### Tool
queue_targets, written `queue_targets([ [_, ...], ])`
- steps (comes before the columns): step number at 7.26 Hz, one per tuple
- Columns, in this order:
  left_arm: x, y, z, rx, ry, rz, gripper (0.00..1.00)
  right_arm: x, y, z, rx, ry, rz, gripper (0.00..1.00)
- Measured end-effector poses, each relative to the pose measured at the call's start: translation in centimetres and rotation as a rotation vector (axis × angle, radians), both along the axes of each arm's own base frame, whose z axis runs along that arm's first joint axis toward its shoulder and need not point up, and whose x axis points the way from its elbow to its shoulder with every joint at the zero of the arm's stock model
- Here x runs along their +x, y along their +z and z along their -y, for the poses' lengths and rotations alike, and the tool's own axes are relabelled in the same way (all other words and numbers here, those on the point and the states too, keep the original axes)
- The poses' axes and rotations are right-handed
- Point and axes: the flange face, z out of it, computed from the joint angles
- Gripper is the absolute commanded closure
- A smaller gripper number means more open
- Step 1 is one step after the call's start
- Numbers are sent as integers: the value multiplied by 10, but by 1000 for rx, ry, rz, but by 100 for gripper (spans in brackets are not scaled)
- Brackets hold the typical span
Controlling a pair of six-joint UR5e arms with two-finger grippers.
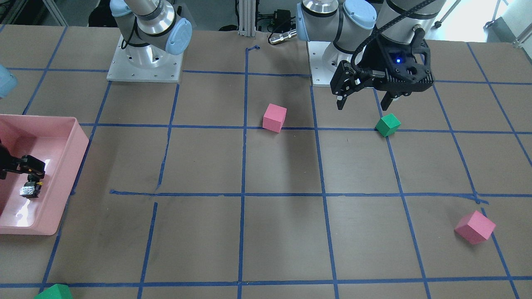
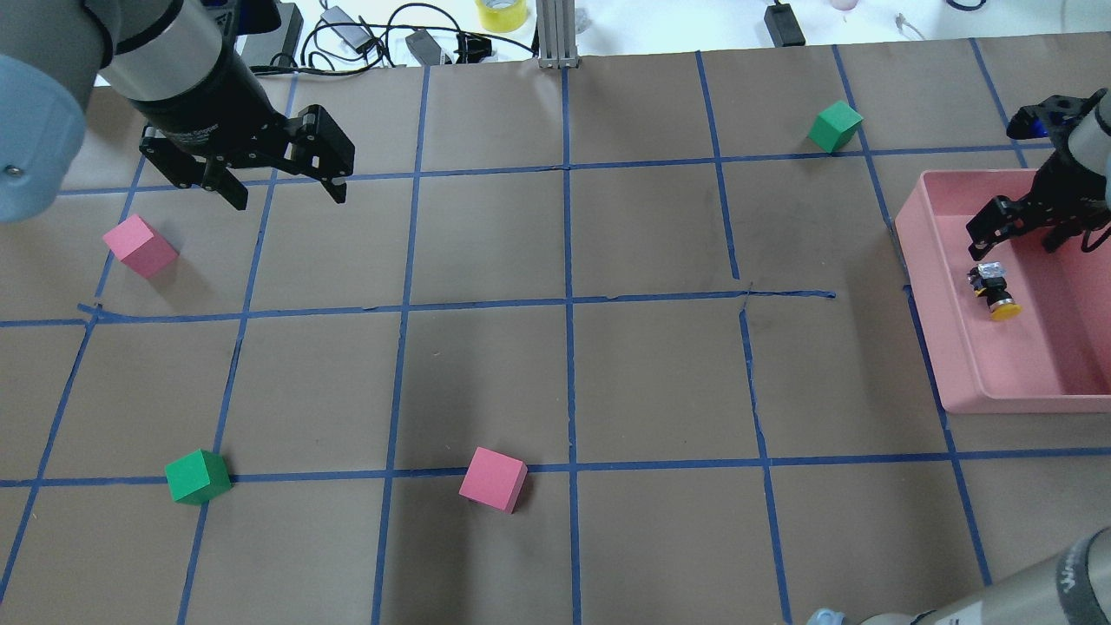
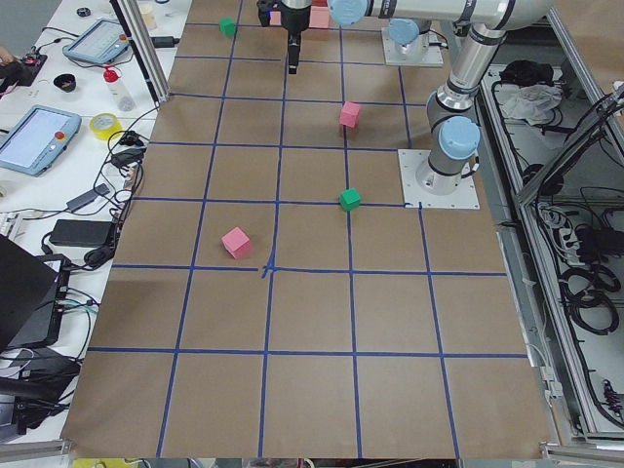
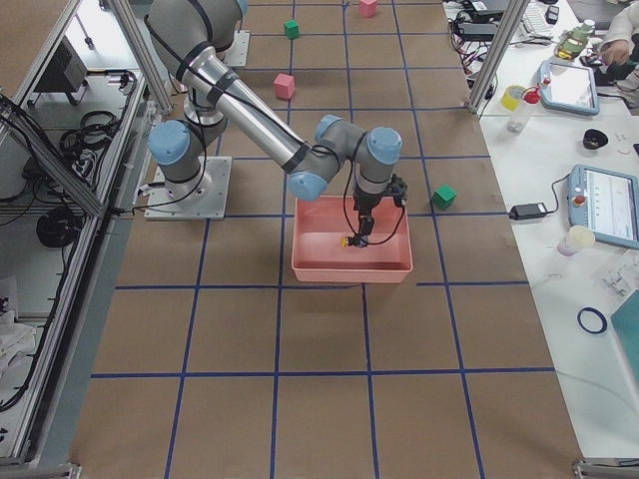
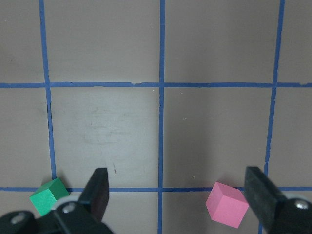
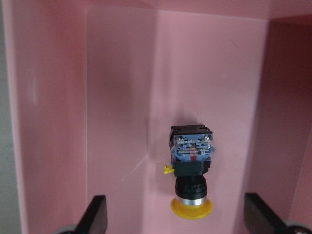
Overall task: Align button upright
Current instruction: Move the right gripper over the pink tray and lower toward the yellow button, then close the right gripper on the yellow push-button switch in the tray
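Note:
The button (image 2: pixel 994 291) lies on its side on the floor of the pink bin (image 2: pixel 933 330), its yellow cap toward the robot and its grey contact block away. My right gripper (image 2: pixel 1011 247) hangs open just above it, touching nothing. In the right wrist view the button (image 6: pixel 191 170) lies between and slightly ahead of the spread fingers (image 6: pixel 97 212). In the front view it (image 1: pixel 31 190) sits below the gripper. My left gripper (image 2: pixel 286 198) is open and empty above the table's far left part.
A pink cube (image 2: pixel 139 246) and a green cube (image 2: pixel 198 476) lie on the left side. Another pink cube (image 2: pixel 493 478) lies near the centre front. A green cube (image 2: pixel 835 126) lies at the far right, beyond the bin. The bin walls (image 6: pixel 48 122) enclose the button.

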Motion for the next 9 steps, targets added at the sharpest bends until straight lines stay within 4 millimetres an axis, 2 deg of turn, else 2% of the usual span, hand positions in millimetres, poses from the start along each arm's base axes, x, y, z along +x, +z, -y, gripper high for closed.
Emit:
queue_targets([
  [3, 0, 0, 0, 1, 0, 0, 0, -19, -27, -5, 35, -37, 19, 0],
  [5, 1, 0, 0, 1, 2, 0, 0, -24, -40, -5, 43, -44, 24, 0],
  [6, 1, -1, 0, 1, 2, 0, 0, -26, -45, -3, 39, -44, 21, 20],
  [7, 1, -1, 0, 1, 3, 0, 0, -27, -48, -3, 39, -45, 20, 63],
  [8, 2, 0, 0, 1, 3, 0, 0, -27, -50, -3, 40, -45, 20, 96],
  [9, 1, 0, 0, 0, 3, 1, 0, -27, -52, -4, 44, -46, 21, 100],
])
